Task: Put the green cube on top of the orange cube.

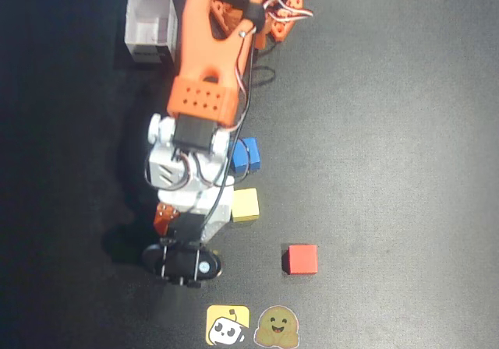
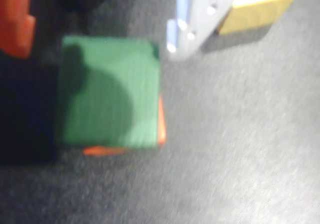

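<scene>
In the wrist view the green cube lies flat on top of the orange cube, of which only thin edges show at its right and lower sides. My gripper is open. Its orange finger stands left of the green cube and its white finger right of it. Neither finger touches the cube. In the overhead view the gripper sits under the arm at the lower centre-left, and the arm hides both cubes.
A yellow cube lies just right of the gripper, with a blue cube behind it. A red cube sits further right. A white open box stands at the top left. Two stickers lie at the bottom edge.
</scene>
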Motion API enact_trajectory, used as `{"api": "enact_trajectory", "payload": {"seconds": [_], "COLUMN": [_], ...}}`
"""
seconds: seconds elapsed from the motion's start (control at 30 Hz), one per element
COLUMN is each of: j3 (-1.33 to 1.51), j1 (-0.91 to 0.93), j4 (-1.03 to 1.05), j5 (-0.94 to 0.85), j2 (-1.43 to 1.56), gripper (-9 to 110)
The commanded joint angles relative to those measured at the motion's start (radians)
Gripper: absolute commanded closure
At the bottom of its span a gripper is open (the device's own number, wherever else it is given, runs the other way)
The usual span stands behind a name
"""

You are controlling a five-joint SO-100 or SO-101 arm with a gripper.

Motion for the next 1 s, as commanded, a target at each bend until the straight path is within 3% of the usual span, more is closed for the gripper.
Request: {"api": "enact_trajectory", "payload": {"seconds": [0.0, 0.1, 0.3, 0.67, 0.97], "j3": [0.061, 0.179, 0.472, 0.960, 1.216], "j1": [-0.008, -0.008, -0.014, -0.077, -0.100], "j4": [-0.040, -0.071, -0.141, -0.186, -0.029], "j5": [0.002, -0.008, -0.009, -0.049, -0.063], "j2": [0.149, 0.270, 0.558, 1.091, 1.568], "gripper": [81, 83, 101, 101, 101]}}
